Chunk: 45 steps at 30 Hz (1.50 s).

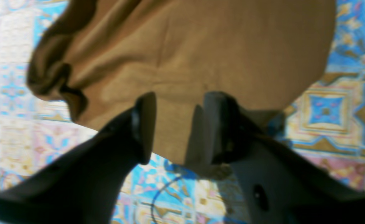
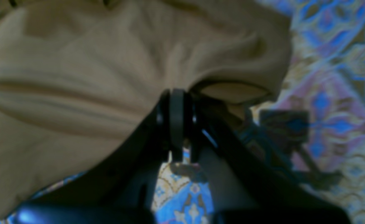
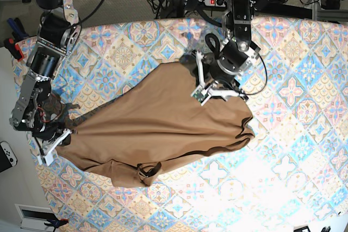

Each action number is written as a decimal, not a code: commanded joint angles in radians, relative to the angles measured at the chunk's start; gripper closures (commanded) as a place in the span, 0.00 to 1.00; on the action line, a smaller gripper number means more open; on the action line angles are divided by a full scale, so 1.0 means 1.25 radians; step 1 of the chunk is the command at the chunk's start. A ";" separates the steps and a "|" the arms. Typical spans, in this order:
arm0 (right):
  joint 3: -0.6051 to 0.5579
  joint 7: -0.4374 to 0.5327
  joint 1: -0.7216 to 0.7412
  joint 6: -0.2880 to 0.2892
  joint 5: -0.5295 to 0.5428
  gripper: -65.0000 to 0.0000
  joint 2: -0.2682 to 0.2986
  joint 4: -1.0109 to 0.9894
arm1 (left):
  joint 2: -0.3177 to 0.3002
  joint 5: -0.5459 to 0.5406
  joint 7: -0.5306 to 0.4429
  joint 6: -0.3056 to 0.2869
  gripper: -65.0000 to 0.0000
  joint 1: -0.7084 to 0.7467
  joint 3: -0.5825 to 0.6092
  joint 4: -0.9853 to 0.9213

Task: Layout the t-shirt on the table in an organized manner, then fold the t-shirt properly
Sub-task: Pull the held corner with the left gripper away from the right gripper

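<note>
Spreading is the step in hand: the shirt lies rumpled across the table, the right gripper clamped on its edge, the left gripper parted above the cloth, empty, so next it should grip before both pull apart.

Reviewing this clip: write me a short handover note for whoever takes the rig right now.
Right gripper: shut, pinching an edge of the t-shirt near the table side.
Left gripper: jaws apart, hovering over the shirt, not clamped.
Shirt: lying below the two arms, rumpled, bunched along its near edge.
Under way: spreading the shirt.
Left: flatten it, square it up, then fold.
</note>
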 commanded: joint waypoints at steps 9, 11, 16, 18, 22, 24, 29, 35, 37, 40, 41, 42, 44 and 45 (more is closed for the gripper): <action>0.002 0.008 -0.004 -0.001 0.012 1.00 0.014 0.026 | -0.002 -0.019 -0.016 0.004 0.53 0.083 0.007 0.020; 0.002 0.008 -0.004 -0.001 0.012 1.00 0.014 0.026 | -0.028 -0.017 -0.017 0.004 0.53 0.102 0.009 0.020; 0.002 -0.006 -0.005 -0.003 0.012 1.00 0.014 0.026 | -0.142 -0.009 -0.015 0.004 0.52 0.126 0.106 0.018; 0.002 -0.008 -0.005 -0.003 0.012 1.00 0.014 0.031 | -0.156 0.006 -0.012 0.004 0.52 0.117 0.113 0.017; 0.002 -0.008 -0.005 -0.003 0.012 1.00 0.014 0.031 | -0.163 0.091 -0.016 0.004 0.52 0.092 0.120 -0.013; 0.002 -0.008 -0.005 -0.003 0.012 1.00 0.014 0.031 | -0.160 0.115 -0.017 0.004 0.53 0.073 0.120 -0.035; 0.002 -0.008 -0.005 -0.003 0.012 1.00 0.014 0.031 | -0.162 0.112 -0.012 0.004 0.52 0.013 0.157 -0.124; 0.002 -0.004 -0.005 -0.003 0.012 1.00 0.014 0.030 | -0.160 0.108 -0.012 0.004 0.53 0.004 0.218 -0.147; 0.002 -0.004 -0.005 -0.003 0.012 1.00 0.014 0.025 | -0.160 0.108 -0.011 0.004 0.53 0.005 0.235 -0.144; 0.002 -0.003 -0.005 -0.003 0.012 1.00 0.014 0.025 | -0.160 0.112 -0.011 0.004 0.53 0.013 0.251 -0.144; 0.002 -0.003 -0.005 -0.003 0.012 1.00 0.014 0.025 | -0.160 0.114 -0.011 0.004 0.53 0.016 0.251 -0.148; 0.002 -0.003 -0.005 -0.003 0.012 1.00 0.017 0.025 | -0.160 0.114 -0.011 0.004 0.53 0.014 0.251 -0.151; 0.002 -0.002 -0.005 -0.003 0.012 1.00 0.017 0.025 | -0.162 0.115 -0.016 0.004 0.53 0.010 0.249 -0.193; 0.002 -0.002 -0.005 -0.003 0.012 1.00 0.017 0.025 | -0.163 0.115 -0.017 0.004 0.53 0.005 0.248 -0.215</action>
